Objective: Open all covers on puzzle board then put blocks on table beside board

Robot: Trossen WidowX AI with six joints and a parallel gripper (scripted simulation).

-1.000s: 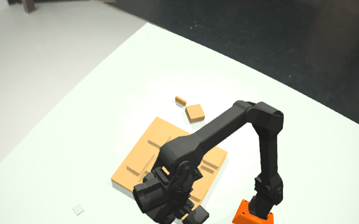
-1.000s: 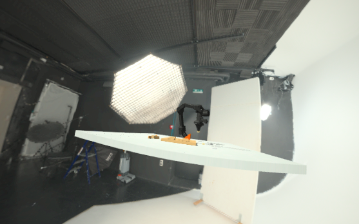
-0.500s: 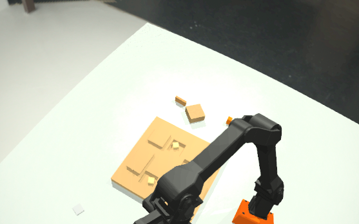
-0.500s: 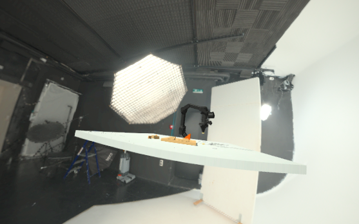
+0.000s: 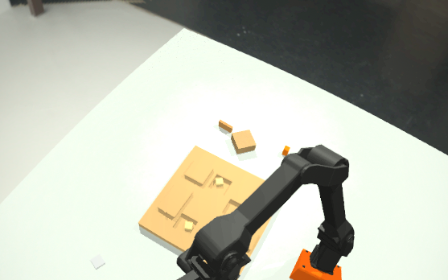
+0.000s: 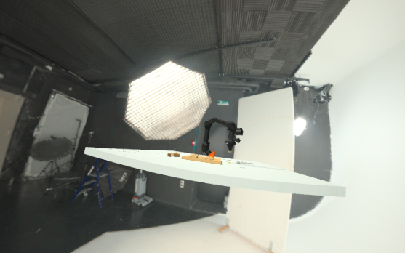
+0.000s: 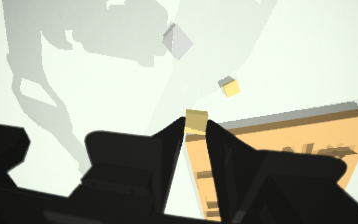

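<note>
The tan puzzle board (image 5: 224, 164) (image 6: 195, 158) (image 7: 290, 138) lies on the table. In the top view, one raised cover (image 5: 199, 173) stands beside an open well holding a pale block (image 5: 219, 182). Another raised cover (image 5: 174, 204) stands beside an open well holding a second pale block (image 5: 188, 225). A third well (image 5: 232, 207) is partly hidden by the arm, as is the board's lower right part. My gripper (image 6: 230, 150) (image 7: 195, 122) is shut on a pale yellow block (image 7: 196, 120), held above the table near the board's edge. Another yellow block (image 7: 231, 88) rests on the table off the board.
A grey square tile (image 5: 98, 261) (image 7: 178, 42) lies beyond the loose yellow block. A wooden box (image 5: 243, 141), a small wooden strip (image 5: 225, 126) and a small orange piece (image 5: 285, 150) lie behind the board. The orange arm base (image 5: 317, 273) stands at its right.
</note>
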